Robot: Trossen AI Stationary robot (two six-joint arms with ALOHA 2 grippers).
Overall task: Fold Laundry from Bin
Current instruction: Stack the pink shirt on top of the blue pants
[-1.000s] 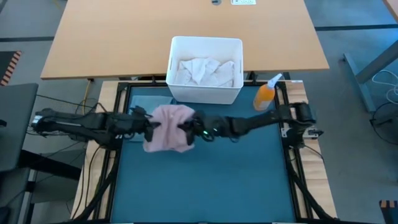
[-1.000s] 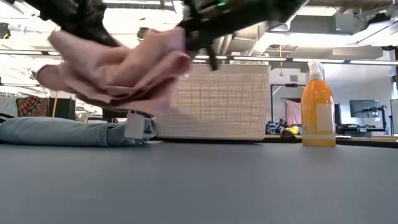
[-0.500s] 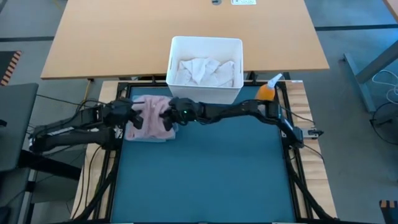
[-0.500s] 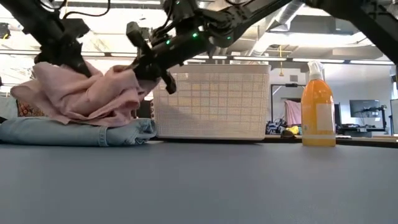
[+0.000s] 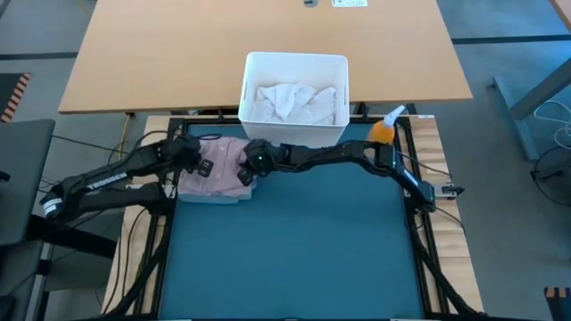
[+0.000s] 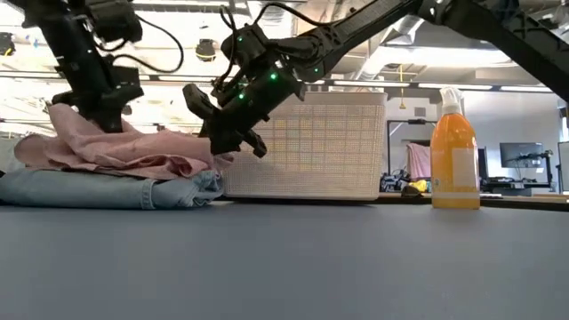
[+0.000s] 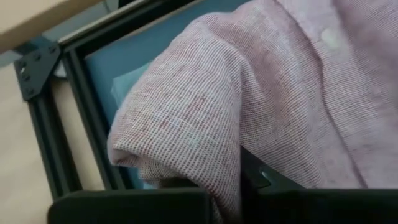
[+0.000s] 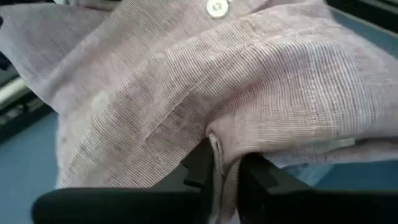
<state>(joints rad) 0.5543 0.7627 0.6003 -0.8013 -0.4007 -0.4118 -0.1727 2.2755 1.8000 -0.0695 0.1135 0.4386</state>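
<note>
The dusty pink buttoned shirt lies bunched on the folded light blue jeans at the mat's far left corner. My left gripper is at the shirt's left end, shut on it. My right gripper reaches across from the right and is shut on the shirt's right end. Behind the mat stands the white bin, with white cloth pieces inside. My left gripper pinches a rolled fold of the shirt's left end between its two fingers, slanting down from the table's left side. The cloth drapes over the fingers and rests on the jeans, slack. My right gripper has a thin fold at the shirt's right end between its two fingers. It comes slanting down from the table's right side. The shirt's button placket lies beyond the fingers; the cloth is slack and lies on the jeans.
An orange spray bottle stands at the mat's far right corner, beside the bin. The teal mat stretches bare toward the near edge. The black frame rails run close to the jeans at the left.
Both grippers have carried the pink shirt toward the table's far left corner and down. The shirt hung bunched in the air between them a second ago. Now it lies spread lower on the jeans, with both grippers tipped further downward at its two ends.
</note>
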